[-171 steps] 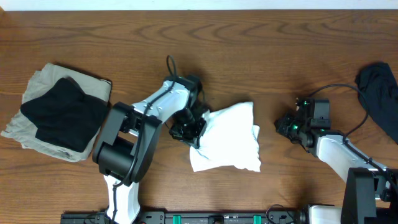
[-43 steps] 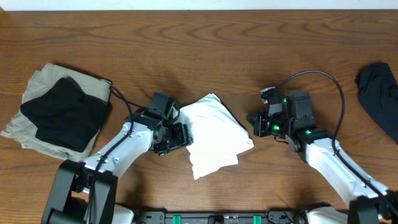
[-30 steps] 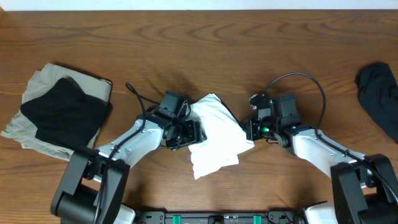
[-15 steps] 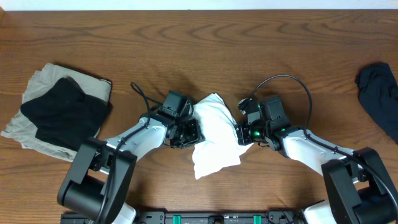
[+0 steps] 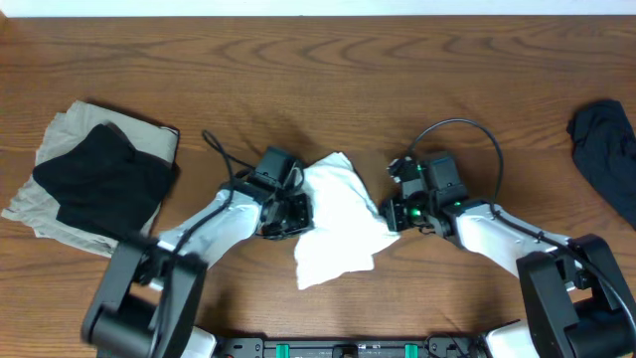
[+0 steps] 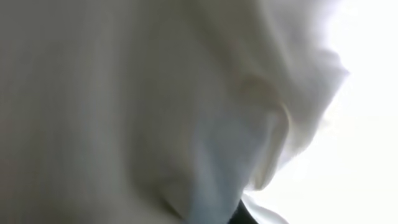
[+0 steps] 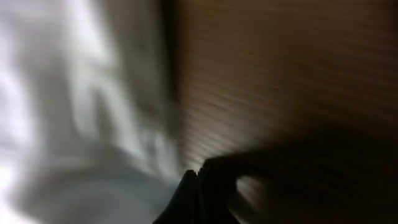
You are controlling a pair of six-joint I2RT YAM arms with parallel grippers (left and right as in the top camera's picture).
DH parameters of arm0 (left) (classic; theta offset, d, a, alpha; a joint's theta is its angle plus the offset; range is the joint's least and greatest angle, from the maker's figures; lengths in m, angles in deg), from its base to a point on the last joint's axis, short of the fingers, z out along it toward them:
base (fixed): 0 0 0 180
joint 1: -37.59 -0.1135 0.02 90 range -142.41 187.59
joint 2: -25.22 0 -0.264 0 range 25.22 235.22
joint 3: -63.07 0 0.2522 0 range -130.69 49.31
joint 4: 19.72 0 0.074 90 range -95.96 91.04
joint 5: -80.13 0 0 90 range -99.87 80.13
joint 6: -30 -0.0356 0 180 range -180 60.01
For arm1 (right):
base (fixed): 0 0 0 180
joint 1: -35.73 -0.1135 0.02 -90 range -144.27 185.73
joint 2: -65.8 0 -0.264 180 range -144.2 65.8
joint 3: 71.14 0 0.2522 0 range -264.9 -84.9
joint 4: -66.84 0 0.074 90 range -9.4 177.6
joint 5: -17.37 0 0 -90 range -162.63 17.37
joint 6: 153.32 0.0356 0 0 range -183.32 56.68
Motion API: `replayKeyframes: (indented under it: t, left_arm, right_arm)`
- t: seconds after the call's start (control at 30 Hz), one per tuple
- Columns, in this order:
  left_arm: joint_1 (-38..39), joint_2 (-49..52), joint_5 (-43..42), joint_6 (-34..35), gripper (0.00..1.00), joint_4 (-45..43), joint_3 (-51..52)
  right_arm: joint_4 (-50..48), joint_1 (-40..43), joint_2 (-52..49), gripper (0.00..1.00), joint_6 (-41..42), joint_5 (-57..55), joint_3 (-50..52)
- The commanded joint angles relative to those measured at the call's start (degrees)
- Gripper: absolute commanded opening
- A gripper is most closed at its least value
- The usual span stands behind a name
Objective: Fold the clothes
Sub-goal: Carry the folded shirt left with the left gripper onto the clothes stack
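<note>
Fabric fills the left wrist view: blurred pale folds of the white garment (image 6: 155, 106) hide the fingers, so whether the left gripper (image 5: 295, 211) is wide or clamped cannot be told. Overhead, the garment lies crumpled mid-way across the table (image 5: 328, 70), with a gripper touching each edge. The right wrist view shows the right gripper (image 7: 196, 182), its dark tips close together beside the cloth, too blurred to judge. A black garment (image 5: 99, 179) rests on a beige garment (image 5: 40, 214) far left, and a dark garment (image 5: 604, 149) lies far right.

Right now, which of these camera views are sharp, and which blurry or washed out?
Overhead: sharp, evenly lit, only the left arm smeared by motion. Left wrist: out-of-focus white garment, blown out at the right. Right wrist: dim and blurred, garment left, table right.
</note>
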Motion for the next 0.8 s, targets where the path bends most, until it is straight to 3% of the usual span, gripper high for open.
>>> replayKeyframes:
  t: [0.0,0.17,0.4,0.77]
  left_arm:
    - [-2.0,-6.8,10.8,-4.4,0.06,3.1,-2.4]
    - [-6.2,-12.3,13.9,-12.0,0.06,10.2,-7.4]
    - [-14.7,-11.6,16.5,-20.2,0.06,20.5,-19.3]
    - [-29.0,-10.5,16.5,-24.9,0.06,20.0,-27.2]
  right_arm:
    - [0.8,3.0,0.7,0.01,-1.1,-0.9,0.1]
    - [2.5,5.5,4.1,0.01,-1.3,0.1,0.1]
    - [6.3,5.7,11.7,0.01,-2.6,0.0,0.1]
    - [12.4,6.9,24.0,0.01,-3.2,-0.2,0.0]
